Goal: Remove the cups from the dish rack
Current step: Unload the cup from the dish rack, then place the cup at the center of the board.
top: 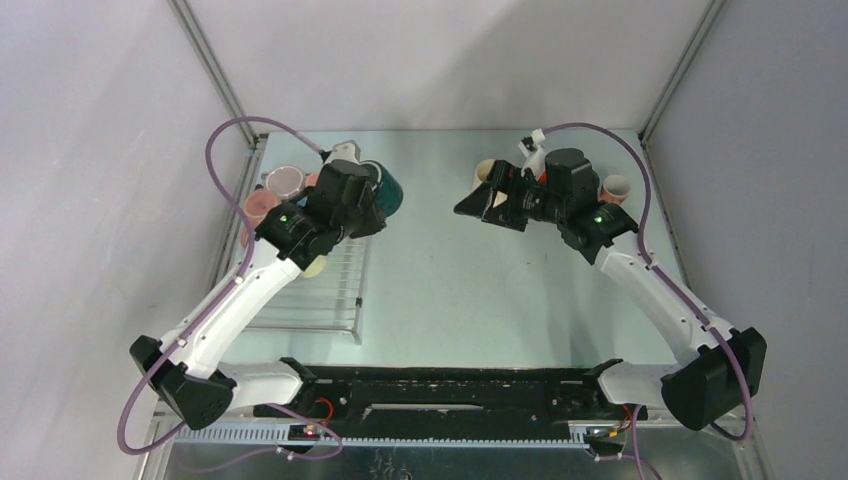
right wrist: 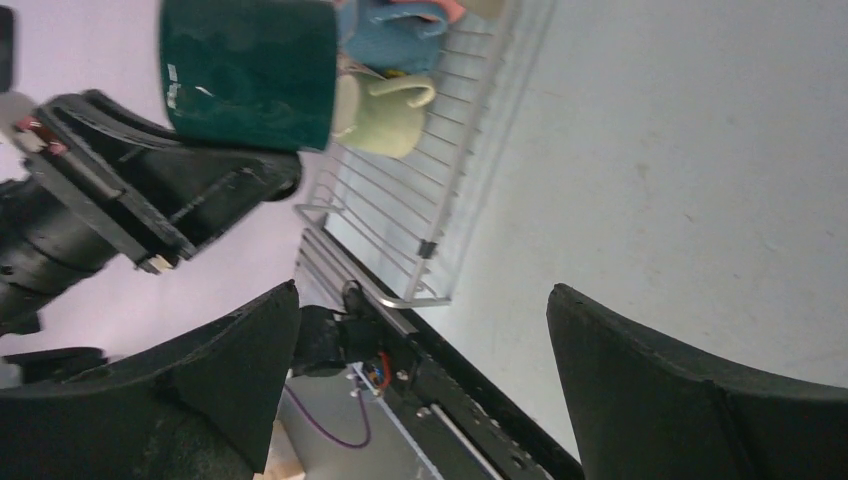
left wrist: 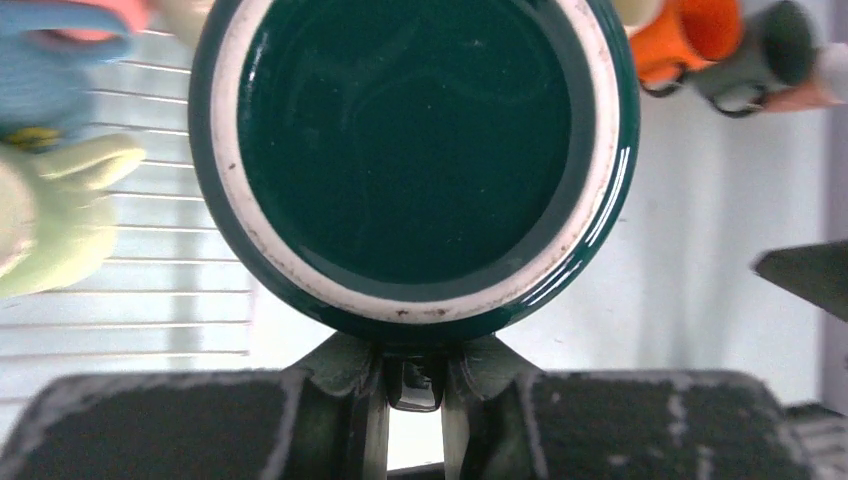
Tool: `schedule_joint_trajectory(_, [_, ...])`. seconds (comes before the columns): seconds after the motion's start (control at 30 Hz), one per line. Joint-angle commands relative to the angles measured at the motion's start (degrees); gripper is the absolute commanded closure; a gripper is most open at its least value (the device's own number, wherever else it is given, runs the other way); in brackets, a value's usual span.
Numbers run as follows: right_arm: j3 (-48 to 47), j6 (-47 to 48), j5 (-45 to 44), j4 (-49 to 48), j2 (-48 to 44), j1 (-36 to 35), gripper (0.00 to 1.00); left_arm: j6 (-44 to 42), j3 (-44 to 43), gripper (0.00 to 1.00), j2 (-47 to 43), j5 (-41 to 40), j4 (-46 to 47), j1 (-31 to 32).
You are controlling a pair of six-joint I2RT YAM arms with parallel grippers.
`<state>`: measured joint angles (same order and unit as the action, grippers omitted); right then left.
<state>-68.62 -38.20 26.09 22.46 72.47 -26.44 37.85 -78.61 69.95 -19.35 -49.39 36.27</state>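
My left gripper is shut on the handle of a dark green cup and holds it in the air just right of the dish rack. In the left wrist view the cup's underside fills the frame, with the handle pinched in my left gripper. Pink cups and a cream cup stand in the rack. My right gripper is open and empty, pointing left toward the green cup. In its own view the right gripper is spread wide.
An orange cup and a dark one stand on the table at the back right, near a pale cup. A blue cup and pale green cup sit in the rack.
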Motion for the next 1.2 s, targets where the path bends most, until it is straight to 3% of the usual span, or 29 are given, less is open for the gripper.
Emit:
schedule_joint_trajectory(0.0, [0.1,-6.7,3.7,-8.3,-2.4,0.1,0.0,3.1,-2.8,1.0,-1.0,10.9,13.8,0.7])
schedule_joint_trajectory(0.2, [0.0,-11.6,5.7,-16.4,-1.2,-0.2,0.0,7.5,-0.7,1.0,-0.6,21.7,21.6,1.4])
schedule_joint_trajectory(0.57, [0.1,-19.2,9.2,-32.1,1.6,-0.7,0.05,14.2,2.2,1.0,0.0,31.8,30.9,1.8])
schedule_joint_trajectory(1.0, [0.1,-27.6,12.5,-43.2,4.5,-1.2,0.33,22.0,7.2,1.0,0.5,39.2,42.4,1.8])
schedule_joint_trajectory(1.17, [0.1,-29.7,12.7,-45.5,5.2,-1.3,0.57,24.5,9.2,1.0,0.2,40.8,45.8,1.8])
